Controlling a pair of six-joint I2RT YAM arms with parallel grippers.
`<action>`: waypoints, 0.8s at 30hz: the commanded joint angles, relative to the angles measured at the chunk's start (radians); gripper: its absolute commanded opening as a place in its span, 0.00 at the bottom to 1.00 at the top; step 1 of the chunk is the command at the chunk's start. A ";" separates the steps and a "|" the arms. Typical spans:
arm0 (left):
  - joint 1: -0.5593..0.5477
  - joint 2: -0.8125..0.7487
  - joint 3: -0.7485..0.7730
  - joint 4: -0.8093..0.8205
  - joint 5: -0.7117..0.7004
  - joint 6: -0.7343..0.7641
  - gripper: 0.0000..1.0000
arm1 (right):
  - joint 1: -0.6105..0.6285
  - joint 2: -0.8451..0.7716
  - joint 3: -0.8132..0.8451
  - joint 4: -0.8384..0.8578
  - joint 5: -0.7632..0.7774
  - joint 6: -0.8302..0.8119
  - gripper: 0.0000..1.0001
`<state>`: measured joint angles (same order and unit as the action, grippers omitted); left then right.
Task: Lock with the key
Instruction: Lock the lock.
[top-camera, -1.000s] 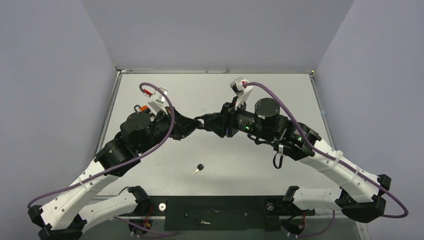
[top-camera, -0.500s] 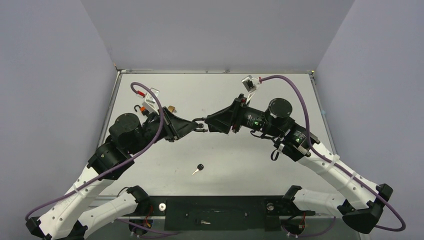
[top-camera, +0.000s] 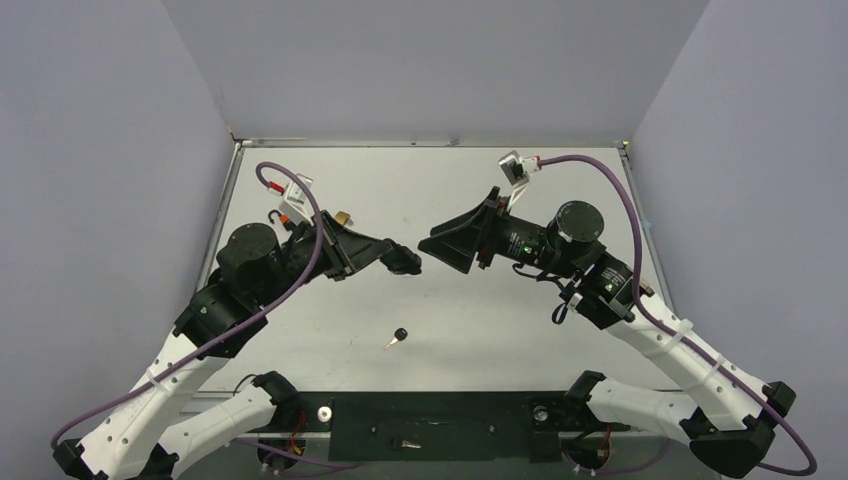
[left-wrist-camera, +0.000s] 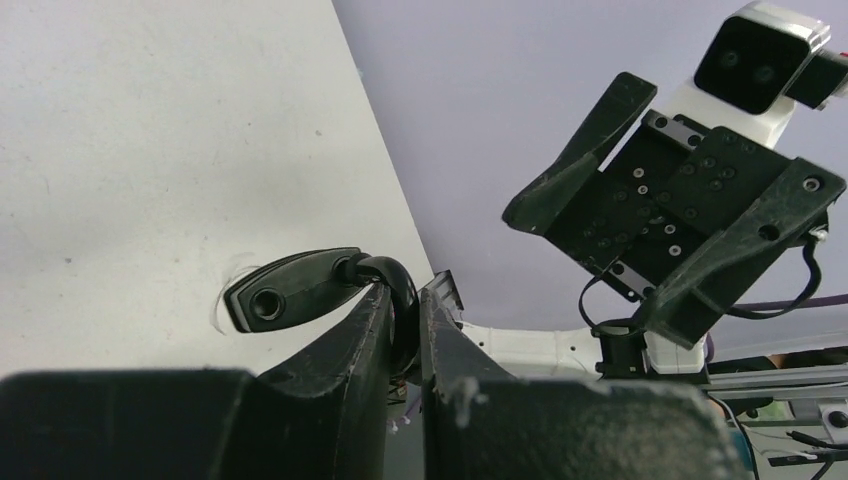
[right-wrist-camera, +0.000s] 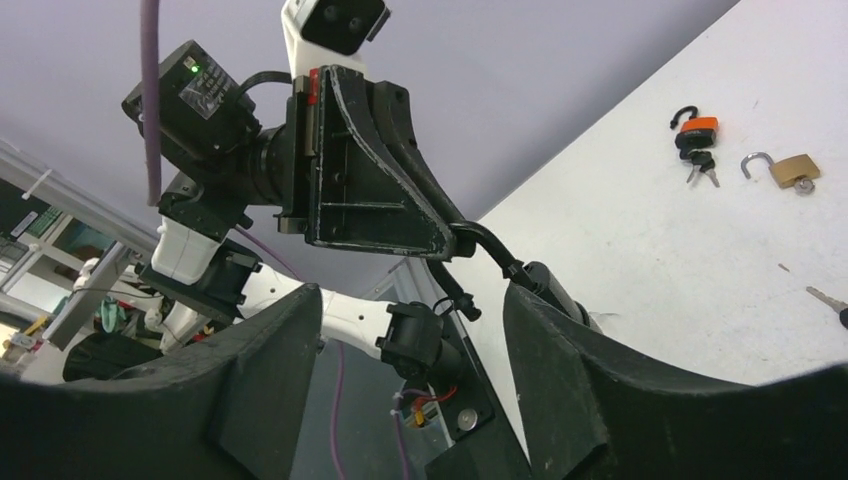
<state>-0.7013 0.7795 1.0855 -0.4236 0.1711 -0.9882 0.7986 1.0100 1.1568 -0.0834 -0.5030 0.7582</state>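
Observation:
My left gripper (top-camera: 392, 257) is shut on the curved shackle of a black padlock (top-camera: 409, 264) and holds it above the table's middle. In the left wrist view the lock's body (left-wrist-camera: 295, 290) sticks out left of my closed fingers (left-wrist-camera: 372, 330), shackle-hole end showing. My right gripper (top-camera: 445, 256) is open and empty, a short gap to the right of the lock. It shows in the left wrist view (left-wrist-camera: 668, 215). The right wrist view shows the held padlock (right-wrist-camera: 548, 287). A small black-headed key (top-camera: 398, 337) lies on the table below the grippers; its blade shows in the right wrist view (right-wrist-camera: 822, 296).
An orange padlock with keys (top-camera: 287, 215) and an open brass padlock (top-camera: 343, 216) lie at the back left, behind my left arm; both show in the right wrist view, orange (right-wrist-camera: 697, 130) and brass (right-wrist-camera: 792, 169). The table's metal rim (top-camera: 430, 143) runs along the back.
My right gripper has let go at the padlock, opened, and drawn back to the right. My left gripper still holds the padlock, in about the same place.

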 joint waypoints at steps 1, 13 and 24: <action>0.004 0.017 0.102 0.193 0.056 -0.037 0.00 | -0.003 -0.031 -0.035 0.011 -0.001 -0.078 0.68; 0.004 0.085 0.245 0.239 0.113 -0.045 0.00 | -0.201 -0.054 -0.203 0.553 -0.274 0.029 0.91; 0.003 0.154 0.318 0.365 0.095 -0.145 0.00 | -0.038 0.003 -0.168 0.594 -0.211 -0.040 0.90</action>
<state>-0.6983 0.9375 1.3277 -0.2581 0.2703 -1.0786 0.6815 1.0138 0.9295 0.5468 -0.7433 0.8349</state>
